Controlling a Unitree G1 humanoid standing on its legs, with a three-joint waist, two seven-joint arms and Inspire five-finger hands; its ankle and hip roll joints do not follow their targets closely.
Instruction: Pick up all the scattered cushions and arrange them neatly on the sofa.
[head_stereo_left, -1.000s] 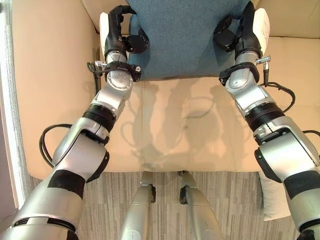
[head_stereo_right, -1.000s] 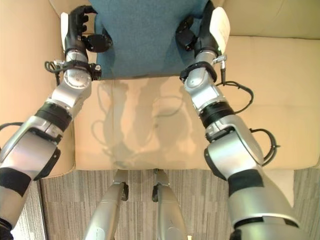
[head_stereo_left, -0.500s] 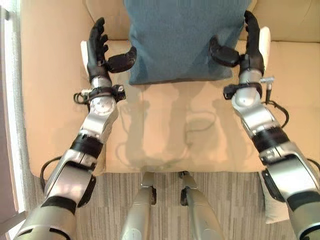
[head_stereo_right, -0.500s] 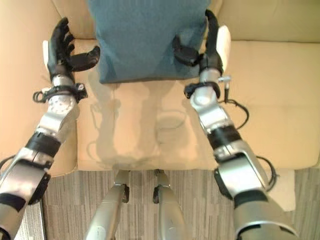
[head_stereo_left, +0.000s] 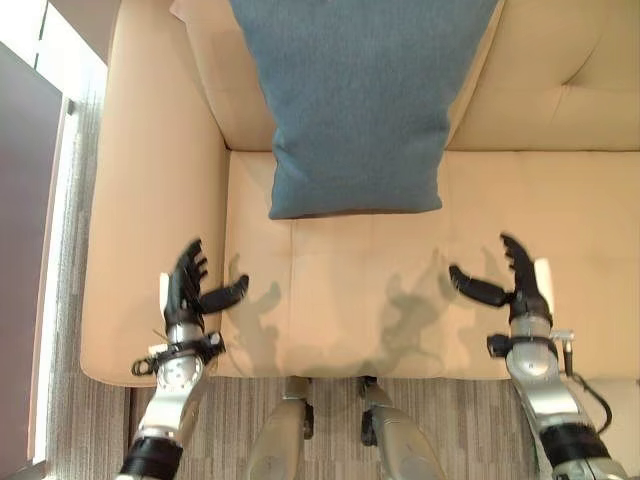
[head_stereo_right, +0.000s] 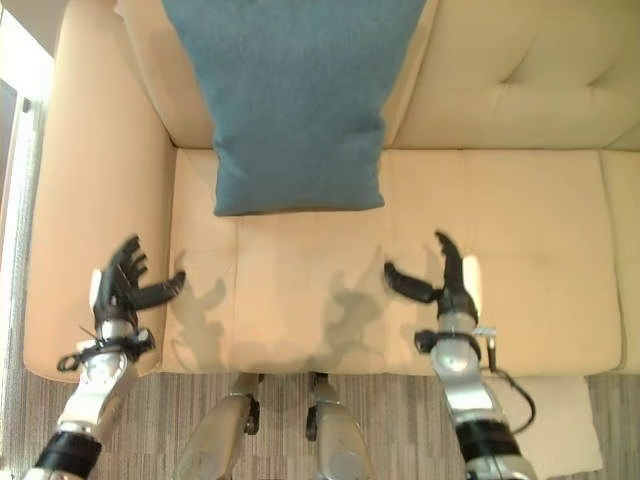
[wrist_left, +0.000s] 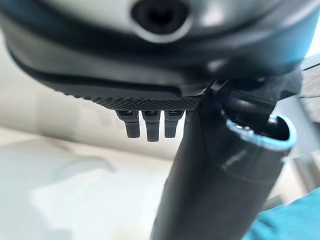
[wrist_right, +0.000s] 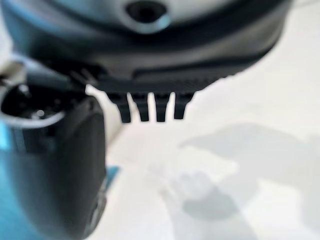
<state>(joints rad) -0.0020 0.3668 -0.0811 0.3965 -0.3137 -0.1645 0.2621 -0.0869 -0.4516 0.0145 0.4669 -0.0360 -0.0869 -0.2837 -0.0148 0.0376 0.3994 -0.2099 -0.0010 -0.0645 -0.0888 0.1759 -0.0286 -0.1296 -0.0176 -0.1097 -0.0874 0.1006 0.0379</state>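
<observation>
A blue cushion (head_stereo_left: 357, 100) stands leaning against the back of the beige sofa (head_stereo_left: 340, 300), its lower edge resting on the seat. My left hand (head_stereo_left: 186, 290) hovers over the seat's front left corner by the armrest, fingers straight and thumb spread, holding nothing. My right hand (head_stereo_left: 520, 282) is over the front of the seat to the right, also open and empty. Both hands are well clear of the cushion. A corner of the blue cushion (wrist_left: 295, 220) shows past the left hand's thumb.
A white cushion (head_stereo_right: 560, 425) lies on the striped carpet at the sofa's front right. The sofa's left armrest (head_stereo_left: 150, 200) runs beside my left hand. A window strip and floor (head_stereo_left: 40, 200) lie left of the sofa.
Both hands let go of the blue cushion and drew back toward the seat's front edge. The cushion stays propped against the sofa back. The camera has risen, showing more of the sofa.
</observation>
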